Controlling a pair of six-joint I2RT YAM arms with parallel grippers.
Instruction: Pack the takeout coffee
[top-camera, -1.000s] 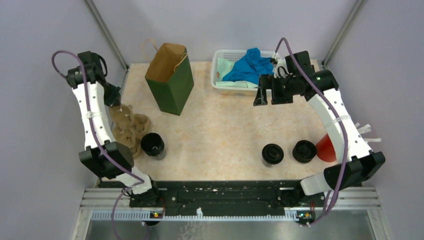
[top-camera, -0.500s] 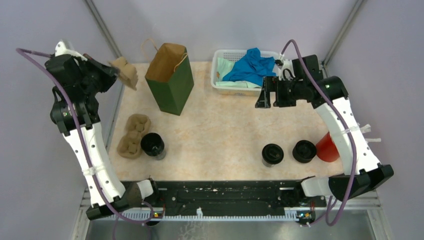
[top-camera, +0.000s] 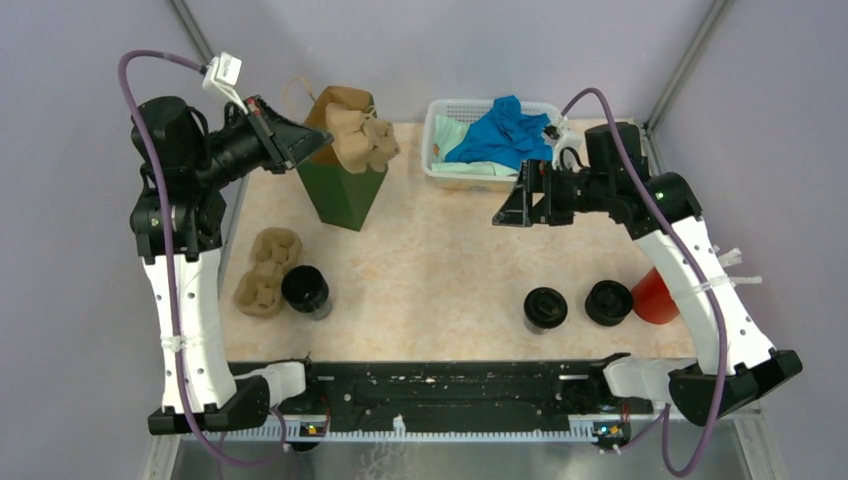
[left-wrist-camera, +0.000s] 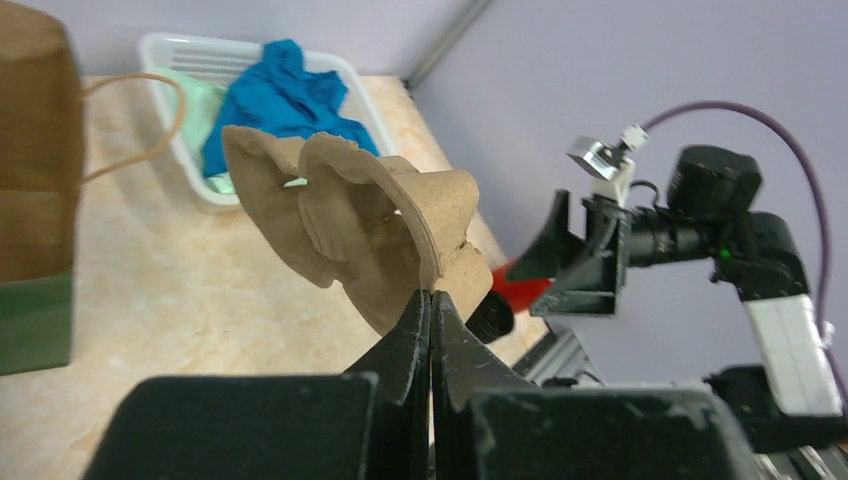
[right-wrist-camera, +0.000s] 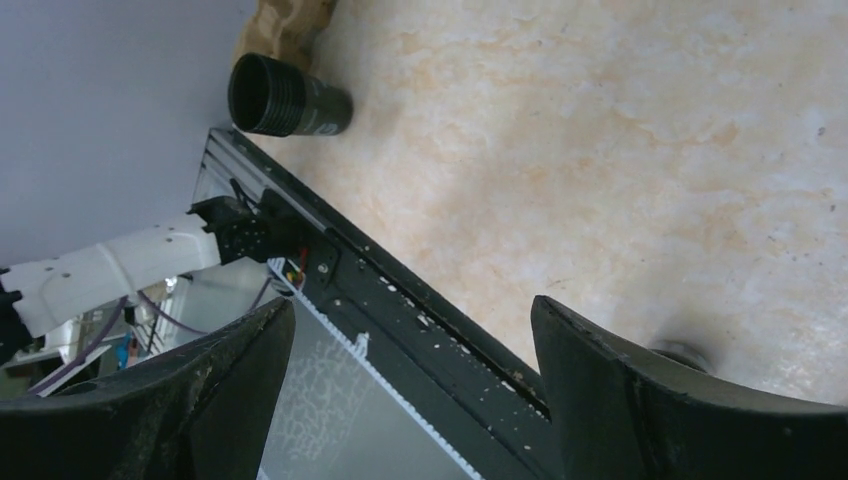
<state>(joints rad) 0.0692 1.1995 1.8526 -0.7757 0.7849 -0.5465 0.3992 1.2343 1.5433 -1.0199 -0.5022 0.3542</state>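
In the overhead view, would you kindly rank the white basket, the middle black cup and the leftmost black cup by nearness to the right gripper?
From the right gripper:
1. white basket, just behind it
2. middle black cup, nearer the bases
3. leftmost black cup, far left side

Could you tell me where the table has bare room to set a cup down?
The widest bare patch of the table lies between the green bag, the basket, the left cup and the centre-right cup. Crowded: the cup tray beside the left cup; the far-right cup beside the red cup.
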